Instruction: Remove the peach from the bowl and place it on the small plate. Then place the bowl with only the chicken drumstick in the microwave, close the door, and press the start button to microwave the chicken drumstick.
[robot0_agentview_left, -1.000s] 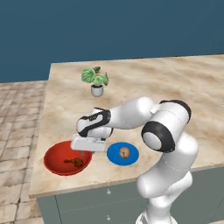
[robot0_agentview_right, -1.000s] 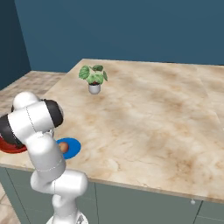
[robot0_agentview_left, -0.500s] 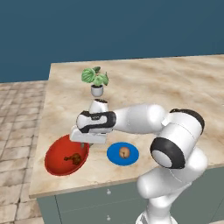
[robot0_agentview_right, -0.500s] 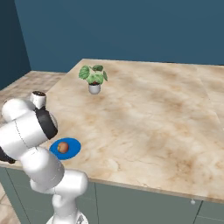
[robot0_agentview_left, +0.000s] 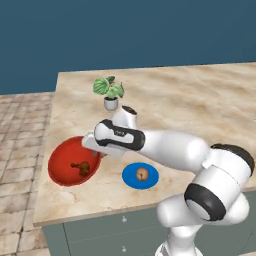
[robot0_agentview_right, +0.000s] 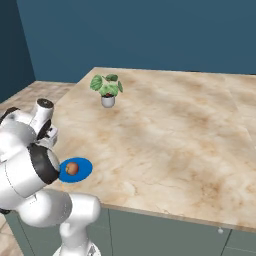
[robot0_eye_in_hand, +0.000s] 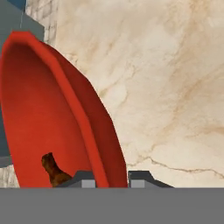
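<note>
Marbled beige counter (robot0_agentview_left: 200, 105) against a dark blue wall, with a potted plant (robot0_agentview_left: 110, 91) toward the back. At the near left edge the gripper (robot0_eye_in_hand: 111, 178) is pinched shut on the bowl's (robot0_agentview_left: 65, 160) right rim, one finger inside, one outside. White arm stretches low to the left. The chicken drumstick (robot0_agentview_left: 81, 167) lies in the bowl; the peach (robot0_agentview_left: 142, 174) sits on the small plate (robot0_agentview_left: 131, 179) just beside it

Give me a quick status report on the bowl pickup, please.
Gripper shut on rim of glossy red bowl. Dark brown drumstick inside; tan peach on flat blue plate. Nothing in the way.
</note>
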